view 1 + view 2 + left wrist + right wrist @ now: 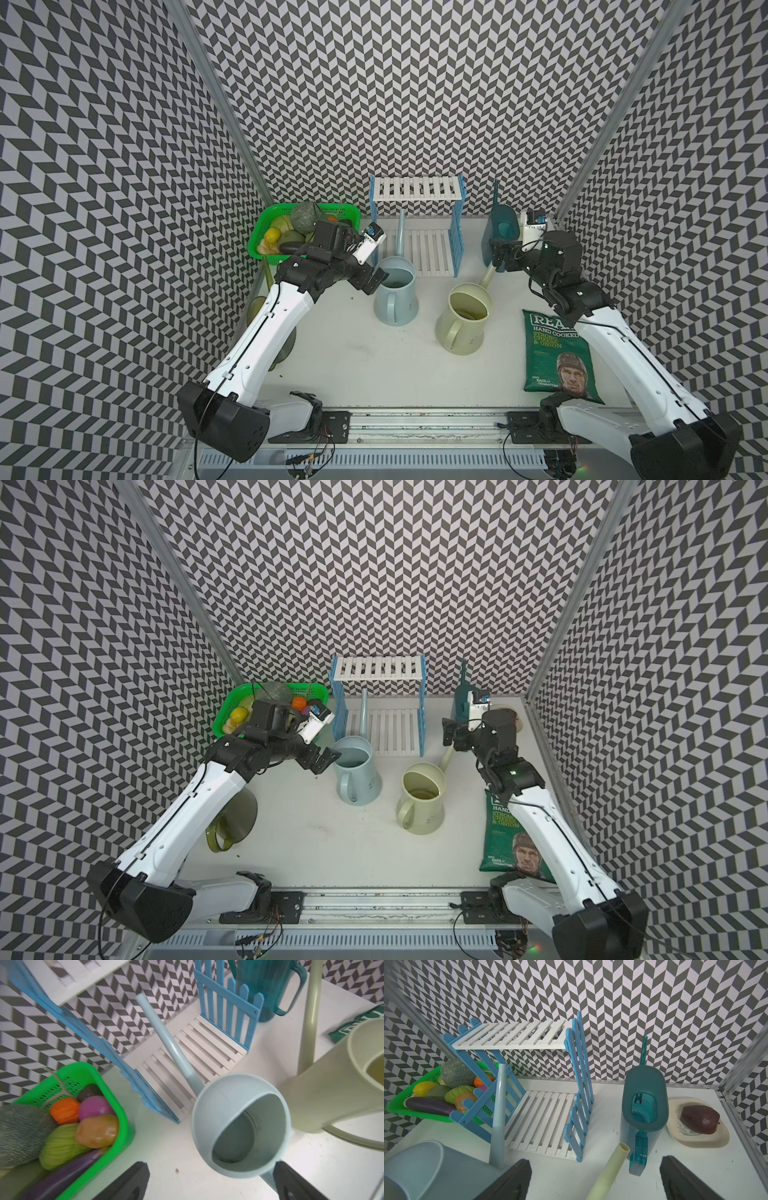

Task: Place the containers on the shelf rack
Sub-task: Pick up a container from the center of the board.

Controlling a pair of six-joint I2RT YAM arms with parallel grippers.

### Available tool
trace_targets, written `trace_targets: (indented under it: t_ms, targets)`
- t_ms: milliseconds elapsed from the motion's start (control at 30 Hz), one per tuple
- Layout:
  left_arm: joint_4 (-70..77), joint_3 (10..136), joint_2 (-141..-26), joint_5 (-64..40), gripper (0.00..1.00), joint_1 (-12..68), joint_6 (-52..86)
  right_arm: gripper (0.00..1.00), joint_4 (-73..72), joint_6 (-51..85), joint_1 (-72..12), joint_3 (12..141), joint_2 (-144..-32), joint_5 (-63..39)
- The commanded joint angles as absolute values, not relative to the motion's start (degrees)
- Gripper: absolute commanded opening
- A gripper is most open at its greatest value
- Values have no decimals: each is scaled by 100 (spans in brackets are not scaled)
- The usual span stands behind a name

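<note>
Olive-green jug (232,818) sits far left, mostly masked by the left arm, so its heading cannot be confirmed. Left gripper (374,282) hovers at the light blue jug (395,299) rim, jaws spread and empty, probably aligning a grasp. This jug stands upright before the shelf rack (417,189), with its handle-to-spout axis front to back and the spout over the lower shelf. Cream jug (463,320) points its spout rear-right. Right gripper (497,257), jaws released, faces the dark teal jug (503,230) beside the rack.
</note>
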State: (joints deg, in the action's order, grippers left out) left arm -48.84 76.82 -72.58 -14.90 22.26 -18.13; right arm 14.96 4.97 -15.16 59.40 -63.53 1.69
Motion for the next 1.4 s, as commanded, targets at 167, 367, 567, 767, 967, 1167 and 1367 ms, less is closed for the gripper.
trace_targets:
  t_ms: [167, 367, 567, 767, 967, 1167, 1367]
  targets:
    - [-5630, 7276, -6992, -2158, 100, 2801, -549, 99, 1246, 570, -1485, 5827, -6231, 83]
    - [-5363, 6872, -7117, -1949, 100, 3202, -142, 96, 1409, 411, -1490, 5982, -6187, -321]
    - [-4921, 6634, -7285, -1361, 92, 3382, 17, 96, 1517, 353, -1494, 6028, -6170, -433]
    - [-4732, 6515, -7521, -665, 79, 3377, -299, 95, 1433, 337, -1494, 5858, -6176, -453]
    - [-4579, 6388, -7273, -439, 77, 3142, -640, 93, 1442, 307, -1494, 5873, -6201, -520]
    - [-4030, 5926, -6842, -500, 75, 2636, -1014, 89, 1525, 146, -1535, 5952, -6307, -991]
    - [-2861, 5118, -6265, -696, 69, 2262, -1380, 87, 1695, 2, -2102, 6256, -6622, -937]
